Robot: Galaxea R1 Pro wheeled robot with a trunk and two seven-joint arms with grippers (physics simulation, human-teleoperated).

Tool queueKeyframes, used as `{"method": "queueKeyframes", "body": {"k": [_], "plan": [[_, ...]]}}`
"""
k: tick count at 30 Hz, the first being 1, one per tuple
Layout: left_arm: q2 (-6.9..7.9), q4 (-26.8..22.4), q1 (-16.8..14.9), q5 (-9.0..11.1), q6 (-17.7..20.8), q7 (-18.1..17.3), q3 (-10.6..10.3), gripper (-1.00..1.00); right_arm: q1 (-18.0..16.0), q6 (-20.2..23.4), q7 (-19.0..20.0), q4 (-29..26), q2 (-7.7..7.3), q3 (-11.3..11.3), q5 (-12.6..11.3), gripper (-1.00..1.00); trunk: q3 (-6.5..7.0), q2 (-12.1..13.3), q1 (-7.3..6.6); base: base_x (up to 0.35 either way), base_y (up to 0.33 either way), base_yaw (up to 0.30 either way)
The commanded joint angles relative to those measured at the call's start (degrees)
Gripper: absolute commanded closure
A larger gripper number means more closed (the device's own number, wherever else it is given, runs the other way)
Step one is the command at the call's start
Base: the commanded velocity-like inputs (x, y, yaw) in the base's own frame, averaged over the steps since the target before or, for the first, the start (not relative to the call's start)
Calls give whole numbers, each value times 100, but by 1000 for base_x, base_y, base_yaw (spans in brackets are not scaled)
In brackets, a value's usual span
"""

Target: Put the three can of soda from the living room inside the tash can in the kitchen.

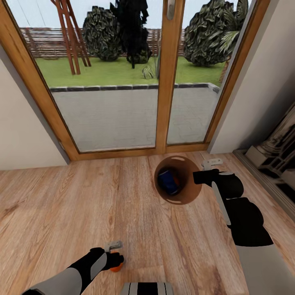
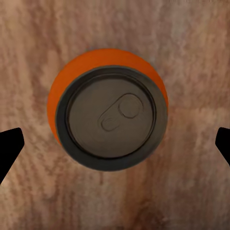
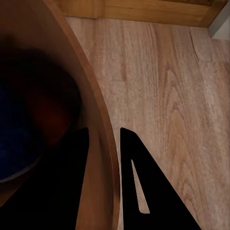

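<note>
The tash can, a round bin with a coppery-brown inside, hangs over the wood floor. My right gripper is shut on its rim; the right wrist view has one finger outside the wall and the other inside. In the bin lie a dark blue can of soda and an orange one. Another orange can stands upright on the floor. My left gripper hovers straight above it, open, with its fingertips wide of the can on both sides.
A wood-framed glass patio door fills the wall ahead, with white walls on either side. A dark stone-like fixture stands at the right edge. Light wood plank floor stretches to the left. My base shows at the bottom.
</note>
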Motion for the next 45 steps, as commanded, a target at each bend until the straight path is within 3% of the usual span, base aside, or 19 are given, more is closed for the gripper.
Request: {"method": "queueKeyframes", "body": {"k": [1, 23, 27, 38, 45], "plan": [[0, -3, -3, -3, -3, 3, -3, -100, -3, 0, 15, -3, 1, 3, -46, 100, 1, 0, -1, 0, 0, 0], [8, -7, -66, -17, -349, 3, -40, -100, 3, 0, 15, -3, 6, 11, -36, 100, 1, 0, -1, 0, 0, 0], [8, -3, -63, -17, -364, -20, -44, -100, 4, 0, 15, -3, 6, 14, -34, 100, -88, -6, 10, 0, 0, 0], [0, 4, -55, -17, -368, 4, -48, -100, -1, 0, 15, -3, 5, 16, -35, 100, -88, -6, 10, 0, 0, 0], [-1, -1, -52, -17, -374, 3, -51, -100, -3, 0, 15, -38, 5, 8, -37, 100, -177, -11, 20, 0, 0, 0]]}}
